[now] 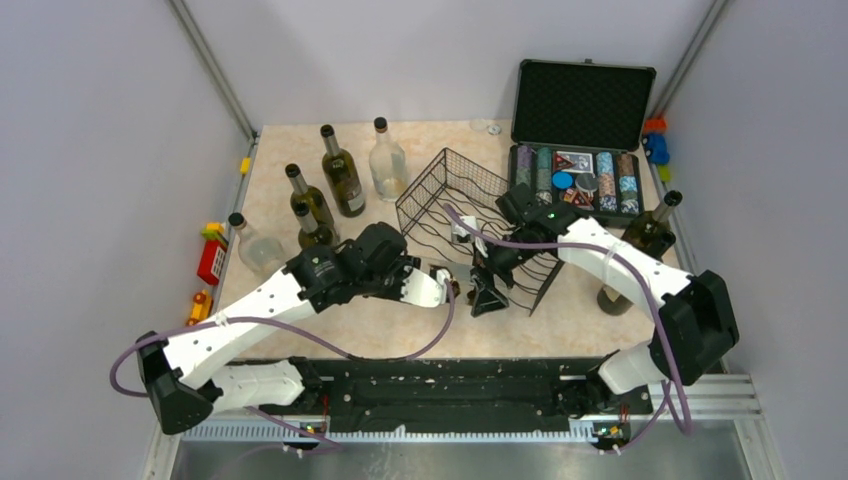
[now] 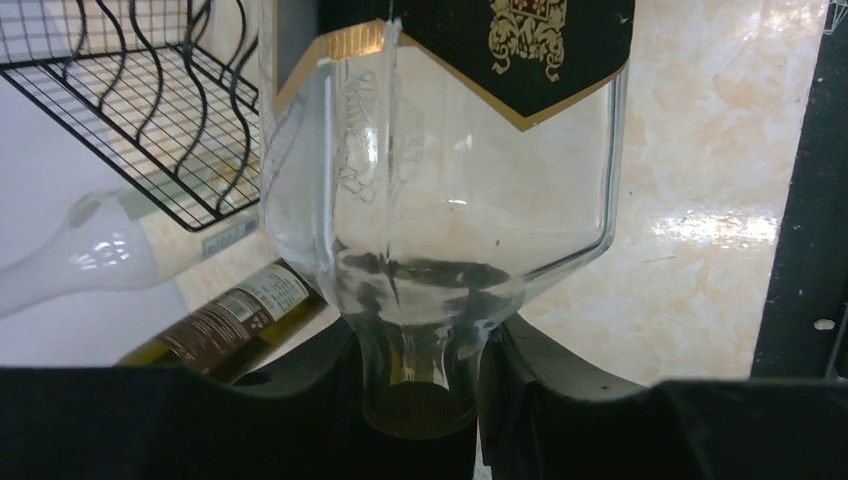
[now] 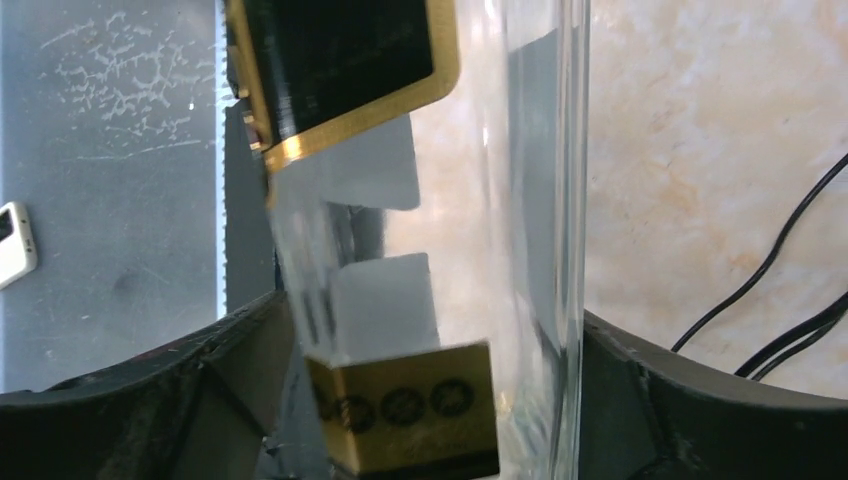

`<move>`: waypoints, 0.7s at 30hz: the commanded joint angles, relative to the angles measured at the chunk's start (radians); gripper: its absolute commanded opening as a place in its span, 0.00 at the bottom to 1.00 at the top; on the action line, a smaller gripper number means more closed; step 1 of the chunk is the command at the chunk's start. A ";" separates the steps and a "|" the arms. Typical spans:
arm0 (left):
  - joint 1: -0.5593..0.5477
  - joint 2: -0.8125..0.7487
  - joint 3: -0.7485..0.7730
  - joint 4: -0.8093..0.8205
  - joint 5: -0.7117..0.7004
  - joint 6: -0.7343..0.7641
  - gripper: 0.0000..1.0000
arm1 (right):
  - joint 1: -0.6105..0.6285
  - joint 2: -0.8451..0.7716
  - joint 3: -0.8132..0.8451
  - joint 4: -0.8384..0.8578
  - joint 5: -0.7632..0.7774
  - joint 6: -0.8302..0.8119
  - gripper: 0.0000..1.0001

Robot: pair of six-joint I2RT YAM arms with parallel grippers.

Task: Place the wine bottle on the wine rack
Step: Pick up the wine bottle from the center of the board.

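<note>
A clear glass wine bottle (image 2: 440, 200) with a black and gold label is held by my left arm. My left gripper (image 2: 420, 350) is shut on its neck, just below the shoulder. My right gripper (image 3: 430, 380) is open around its body, with one finger (image 3: 650, 400) on each side of the glass (image 3: 520, 200). In the top view the bottle (image 1: 447, 276) lies roughly level between the left gripper (image 1: 440, 288) and the right gripper (image 1: 488, 295), just in front of the black wire wine rack (image 1: 470, 200). The rack's wavy cradles also show in the left wrist view (image 2: 130, 100).
Several bottles stand at the back left (image 1: 342, 172), and two more stand at the right (image 1: 650, 232). An open black case of poker chips (image 1: 580, 150) sits behind the rack. Toys lie off the table's left (image 1: 212, 255) and right (image 1: 655, 140) edges.
</note>
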 commanded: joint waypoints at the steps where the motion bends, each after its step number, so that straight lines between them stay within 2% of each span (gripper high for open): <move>1: 0.019 -0.076 -0.020 0.081 0.009 -0.089 0.00 | 0.003 -0.049 0.062 0.019 -0.029 -0.006 0.96; 11: 0.082 -0.148 -0.077 0.086 0.050 -0.182 0.00 | -0.007 -0.117 0.054 0.001 0.046 -0.029 0.99; 18: 0.118 -0.190 -0.180 0.130 0.056 -0.292 0.00 | -0.053 -0.171 0.063 -0.014 0.056 -0.032 0.99; 21: 0.147 -0.208 -0.216 0.142 0.104 -0.328 0.00 | -0.076 -0.196 0.074 -0.022 0.057 -0.034 0.99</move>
